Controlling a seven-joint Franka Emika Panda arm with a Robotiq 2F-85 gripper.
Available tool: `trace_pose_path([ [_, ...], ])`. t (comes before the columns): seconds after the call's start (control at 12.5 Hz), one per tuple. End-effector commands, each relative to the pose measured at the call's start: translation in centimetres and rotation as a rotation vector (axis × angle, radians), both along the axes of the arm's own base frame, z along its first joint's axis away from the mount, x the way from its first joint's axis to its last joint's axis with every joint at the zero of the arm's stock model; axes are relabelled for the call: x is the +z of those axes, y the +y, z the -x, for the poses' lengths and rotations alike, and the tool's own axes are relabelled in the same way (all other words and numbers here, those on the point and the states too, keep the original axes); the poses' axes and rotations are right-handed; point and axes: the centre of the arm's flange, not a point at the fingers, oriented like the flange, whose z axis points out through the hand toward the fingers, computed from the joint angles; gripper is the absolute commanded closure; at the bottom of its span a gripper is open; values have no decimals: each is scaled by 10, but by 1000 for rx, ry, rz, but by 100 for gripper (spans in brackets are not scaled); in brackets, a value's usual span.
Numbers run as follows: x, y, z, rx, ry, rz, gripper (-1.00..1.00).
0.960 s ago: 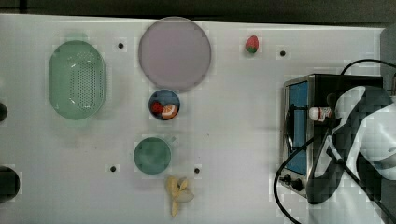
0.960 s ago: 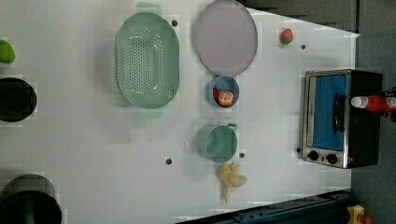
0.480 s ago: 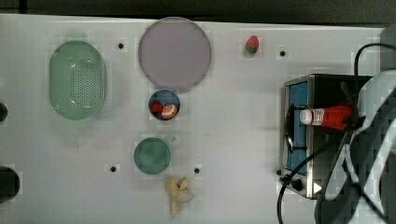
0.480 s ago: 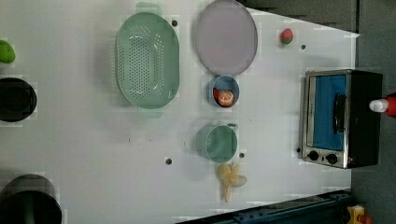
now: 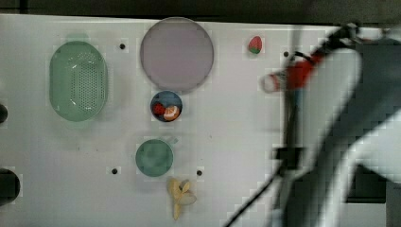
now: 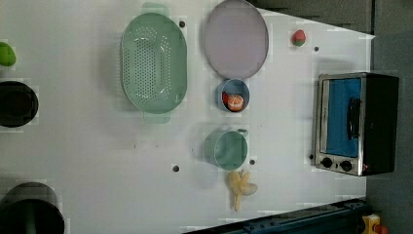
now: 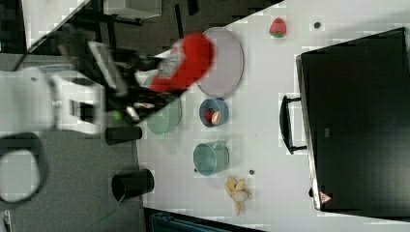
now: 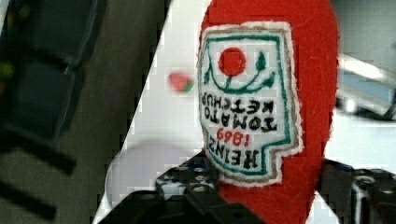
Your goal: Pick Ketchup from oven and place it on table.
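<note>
Ketchup (image 8: 280,116) sits clamped between the gripper's (image 8: 261,196) two black fingers (image 8: 187,186), which press the red felt-like body from either side just below its white label; the jaws stand at a middling width, set by the bottle itself. In the wrist view we read the label upside down, and beyond the bottle we make out the white table (image 8: 163,116), a small strawberry (image 8: 180,81) lying on it and the edge of a pale lilac plate (image 8: 140,163).

In the top view the ketchup (image 5: 298,75) lies roughly level in the air, its white cap toward the top view's left, near the strawberry (image 5: 255,45). Behind it the white arm (image 5: 340,132) sweeps in blurred from the top view's right and lower edge, a black cable hanging beneath it.

In the right view we see the arm (image 7: 53,106) reaching in from the right view's left, its dark gripper (image 7: 145,92) pointing nearly straight down at the table (image 7: 270,121), with the ketchup (image 7: 186,63) held out in front and overlapping the plate (image 7: 227,63) in the picture. The bottle is well apart from the oven (image 7: 358,121), whose black top fills the right view's right.

In the left view the oven (image 6: 355,122) stands at the table's (image 6: 97,146) right end, its bluish door shut. A green colander (image 6: 153,63), a small blue bowl (image 6: 233,95), a green cup (image 6: 226,148) and a banana peel (image 6: 241,185) lie spread over the table.
</note>
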Motion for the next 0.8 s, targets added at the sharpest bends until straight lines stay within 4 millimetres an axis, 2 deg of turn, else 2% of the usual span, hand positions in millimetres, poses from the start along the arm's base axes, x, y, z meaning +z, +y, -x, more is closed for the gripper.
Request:
trace_pose_path([
  [0.08, -34, 113, -24, 179, 153, -43, -27],
  [0.24, -60, 148, -25, 245, 214, -22, -27],
  [0.4, -102, 172, -20, 295, 299, 24, -27],
  [0.56, -150, 181, -13, 318, 349, 51, -26],
  [0.8, -230, 181, 7, 314, 379, 50, -27],
])
